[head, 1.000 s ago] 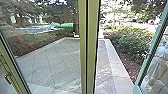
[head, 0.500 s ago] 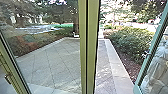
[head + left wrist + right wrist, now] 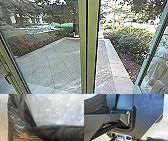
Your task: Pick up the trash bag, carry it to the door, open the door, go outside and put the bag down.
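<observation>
In the head view a glass door [image 3: 88, 50] with a yellow-green frame stands across the middle, an opening to its right showing the yard. Dark, shiny plastic of the trash bag [image 3: 17, 121] lies close to the camera in the left wrist view, beside a large pale, blurred area. Part of the dark bag [image 3: 95, 105] also appears in the right wrist view, behind the robot's own plate and bar. Whether either gripper is open or shut cannot be made out.
Paving [image 3: 50, 65] lies beyond the glass, with a pale stone edging [image 3: 117, 67] along its right side. Bushes [image 3: 132, 42] grow beside it. A green-framed glass pane [image 3: 150, 57] stands at the far right, with pale shapes behind or reflected in it.
</observation>
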Controlling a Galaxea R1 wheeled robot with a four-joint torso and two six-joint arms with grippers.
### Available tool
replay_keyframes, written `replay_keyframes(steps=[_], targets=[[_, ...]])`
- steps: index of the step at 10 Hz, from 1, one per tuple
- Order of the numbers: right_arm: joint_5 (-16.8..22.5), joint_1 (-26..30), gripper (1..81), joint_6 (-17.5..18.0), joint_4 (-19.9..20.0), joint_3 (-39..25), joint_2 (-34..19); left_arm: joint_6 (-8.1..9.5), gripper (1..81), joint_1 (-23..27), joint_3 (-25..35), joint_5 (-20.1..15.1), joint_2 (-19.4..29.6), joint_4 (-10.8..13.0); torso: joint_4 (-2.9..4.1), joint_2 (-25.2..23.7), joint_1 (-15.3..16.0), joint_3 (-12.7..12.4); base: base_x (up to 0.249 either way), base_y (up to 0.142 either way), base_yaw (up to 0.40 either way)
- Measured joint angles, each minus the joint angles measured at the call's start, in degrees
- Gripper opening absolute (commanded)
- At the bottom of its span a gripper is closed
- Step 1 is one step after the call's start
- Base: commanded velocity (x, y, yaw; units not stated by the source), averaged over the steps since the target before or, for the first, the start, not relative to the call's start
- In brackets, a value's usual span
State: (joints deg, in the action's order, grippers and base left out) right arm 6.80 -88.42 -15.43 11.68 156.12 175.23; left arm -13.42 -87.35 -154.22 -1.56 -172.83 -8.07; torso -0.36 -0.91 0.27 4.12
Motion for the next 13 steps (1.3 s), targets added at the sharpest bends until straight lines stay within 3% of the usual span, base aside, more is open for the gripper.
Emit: replay_keyframes(steps=[13], targets=[[-1.0,-0.2,81.1,0.0,-0.4,0.3,0.4,0.00,1.0,0.6,-0.1,-0.1,0.0,0.0,0.00,0.0,0.0,0.0,0.000,0.000,-0.178]])
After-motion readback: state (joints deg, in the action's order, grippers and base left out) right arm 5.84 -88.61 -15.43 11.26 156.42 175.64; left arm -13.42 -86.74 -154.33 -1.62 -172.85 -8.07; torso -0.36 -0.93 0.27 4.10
